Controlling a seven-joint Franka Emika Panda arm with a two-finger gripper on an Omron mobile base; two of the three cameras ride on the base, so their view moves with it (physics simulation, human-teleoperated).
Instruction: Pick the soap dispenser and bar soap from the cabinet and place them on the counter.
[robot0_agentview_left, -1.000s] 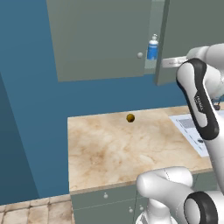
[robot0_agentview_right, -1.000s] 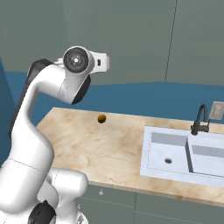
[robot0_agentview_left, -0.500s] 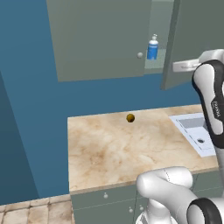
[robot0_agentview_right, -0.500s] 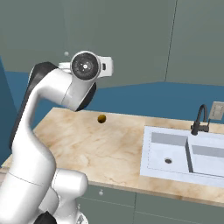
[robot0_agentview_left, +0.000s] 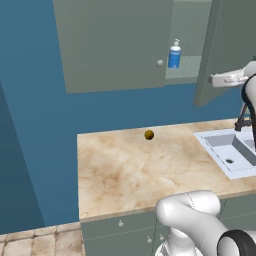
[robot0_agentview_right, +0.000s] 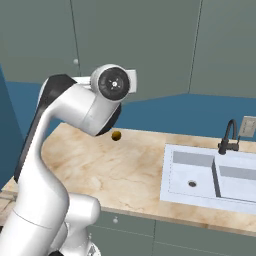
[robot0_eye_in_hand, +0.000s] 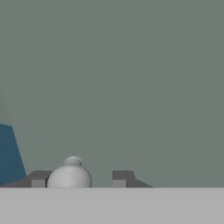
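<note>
Up at the cabinet (robot0_agentview_left: 115, 45), its right door (robot0_agentview_left: 227, 50) has swung wider; the open claw (robot0_eye_in_hand: 78, 177) straddles that door's knob (robot0_eye_in_hand: 69, 175), the soap dispenser (robot0_agentview_left: 174, 54) shelved well left.

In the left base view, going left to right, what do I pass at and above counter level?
Closed cabinet door → dark-yellow ball on the counter → soap dispenser on the cabinet shelf → open cabinet door → sink.
</note>
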